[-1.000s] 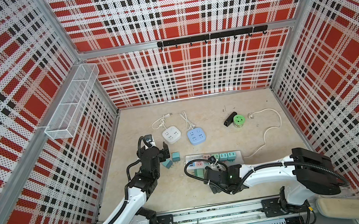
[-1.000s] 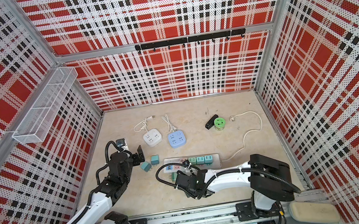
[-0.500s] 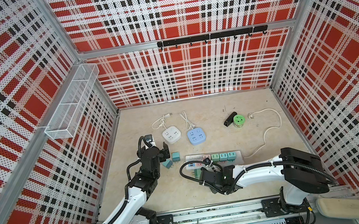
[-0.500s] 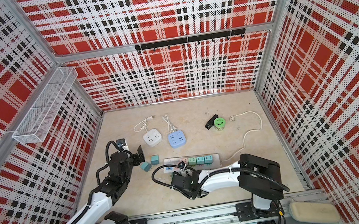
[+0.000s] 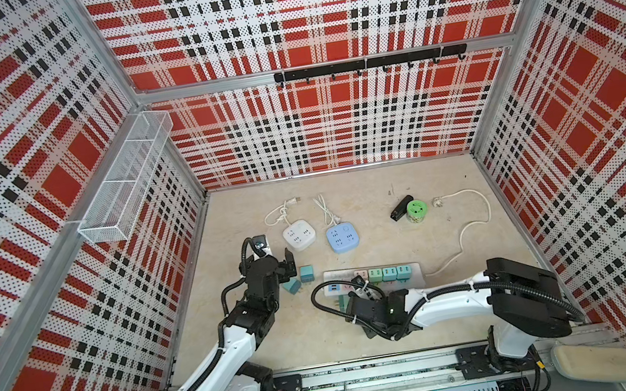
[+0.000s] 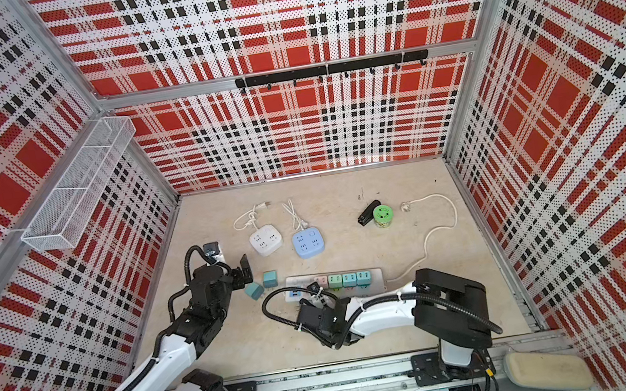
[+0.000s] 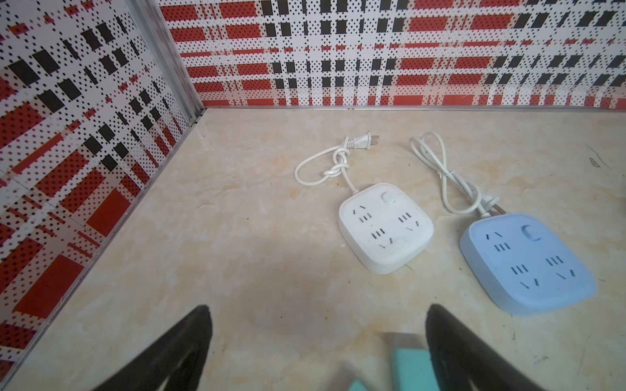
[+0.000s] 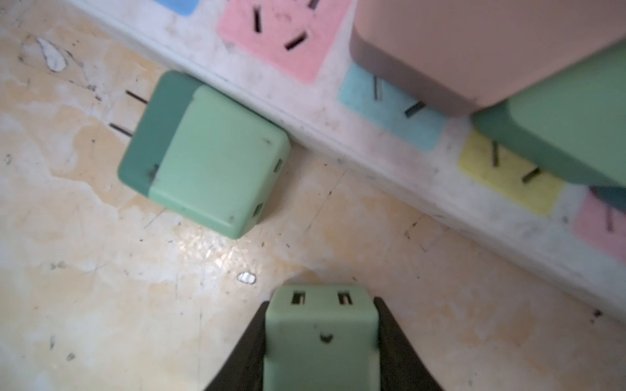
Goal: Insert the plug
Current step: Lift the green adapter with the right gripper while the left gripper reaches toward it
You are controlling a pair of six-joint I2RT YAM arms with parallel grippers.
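My right gripper (image 8: 320, 304) is shut on a pale green cube plug (image 8: 321, 342), held just above the floor. It is close to the near side of the white power strip (image 8: 305, 128), at that strip's left end (image 5: 329, 276). A second green plug (image 8: 203, 152) lies on its side against the strip. Pink (image 8: 474, 50) and green (image 8: 569, 135) plugs sit in the strip's sockets. In both top views my left gripper (image 5: 286, 267) (image 6: 243, 272) stands open above two loose teal plugs (image 5: 306, 273) (image 5: 292, 286). Nothing is between its fingers (image 7: 189, 338).
A white square socket block (image 5: 300, 236) and a blue one (image 5: 343, 238) lie behind the strip, each with a coiled cord. A green round object (image 5: 416, 210) and a black one (image 5: 401, 207) sit at the back right. The strip's white cord (image 5: 474, 218) loops right.
My right gripper has closed on the green plug, and its arm has shifted a little to the left. The left arm has not moved.
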